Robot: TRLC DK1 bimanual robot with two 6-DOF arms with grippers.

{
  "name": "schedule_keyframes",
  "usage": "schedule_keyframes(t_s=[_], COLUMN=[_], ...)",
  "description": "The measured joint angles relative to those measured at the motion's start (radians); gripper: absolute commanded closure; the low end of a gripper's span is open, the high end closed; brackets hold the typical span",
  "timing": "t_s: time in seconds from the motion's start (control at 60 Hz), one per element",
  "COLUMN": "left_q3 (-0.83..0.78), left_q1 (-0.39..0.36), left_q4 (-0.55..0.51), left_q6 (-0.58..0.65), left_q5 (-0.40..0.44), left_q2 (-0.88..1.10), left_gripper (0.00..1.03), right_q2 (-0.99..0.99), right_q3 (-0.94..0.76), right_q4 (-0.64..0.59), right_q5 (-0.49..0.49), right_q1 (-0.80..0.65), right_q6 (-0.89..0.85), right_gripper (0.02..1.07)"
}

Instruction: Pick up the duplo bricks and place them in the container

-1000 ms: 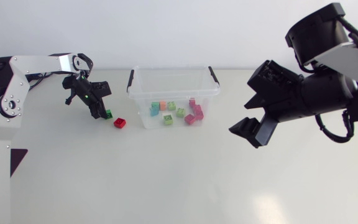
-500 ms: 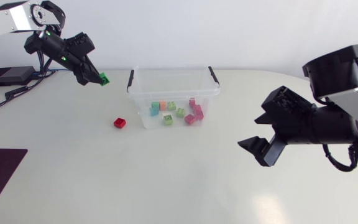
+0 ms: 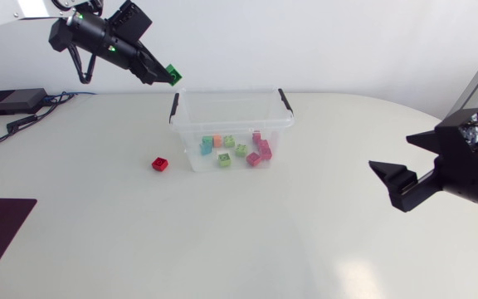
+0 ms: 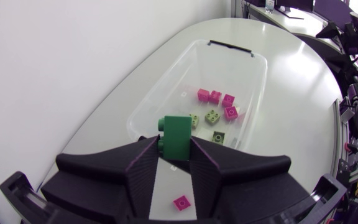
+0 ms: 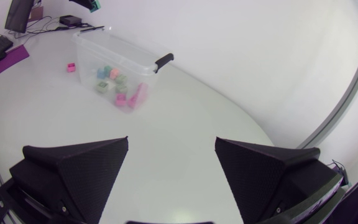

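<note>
Presently: counter (image 3: 247, 241), white. Container (image 3: 231, 127), clear, far centre, several bricks inside. Right end effector (image 5: 171, 142), spread wide, empty. Left end effector (image 3: 163, 75), clenched on green brick (image 3: 173, 73), raised beside container's far-left corner; advisable to centre over the opening before releasing. Red brick (image 3: 159, 164), on counter, left of container.

Green brick (image 4: 178, 132) in the black left gripper (image 4: 174, 154); ahead of it a clear container (image 3: 226, 127), a red brick (image 3: 159, 164) alongside.

Lab: robot arm (image 3: 90, 33), white table (image 3: 247, 241)
</note>
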Motion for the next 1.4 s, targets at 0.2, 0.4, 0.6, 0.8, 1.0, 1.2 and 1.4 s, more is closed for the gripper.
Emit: schedule_keyframes(t_s=[0.2, 0.4, 0.6, 0.8, 1.0, 1.2, 1.4], left_q3=[-0.068, -0.172, -0.198, -0.268, -0.496, -0.71, -0.782], left_q1=[-0.083, -0.149, -0.16, -0.086, 0.037, 0.065, 0.048], left_q4=[0.142, 0.261, 0.324, 0.389, 0.549, 0.725, 0.793], left_q6=[-0.103, -0.164, -0.215, -0.285, -0.296, -0.315, -0.318], left_q5=[-0.039, -0.141, -0.201, -0.218, -0.225, -0.254, -0.306], left_q2=[0.0, 0.012, 0.032, 0.006, -0.124, -0.144, -0.107], left_gripper=[0.79, 0.67, 0.17, 0.14, 0.14, 0.14, 0.14], right_q2=[-0.128, -0.226, -0.321, -0.377, -0.491, -0.554, -0.63], right_q3=[-0.102, -0.175, -0.271, -0.325, -0.392, -0.452, -0.512], right_q4=[0.097, 0.174, 0.233, 0.283, 0.285, 0.289, 0.293], right_q5=[0.022, 0.042, 0.075, 0.097, 0.101, 0.1, 0.094], right_q1=[-0.085, -0.168, -0.223, -0.241, -0.249, -0.248, -0.247], right_q6=[0.018, 0.034, 0.039, 0.04, 0.041, 0.045, 0.044], right_gripper=[0.07, 0.07, 0.07, 0.07, 0.07, 0.07, 0.07])
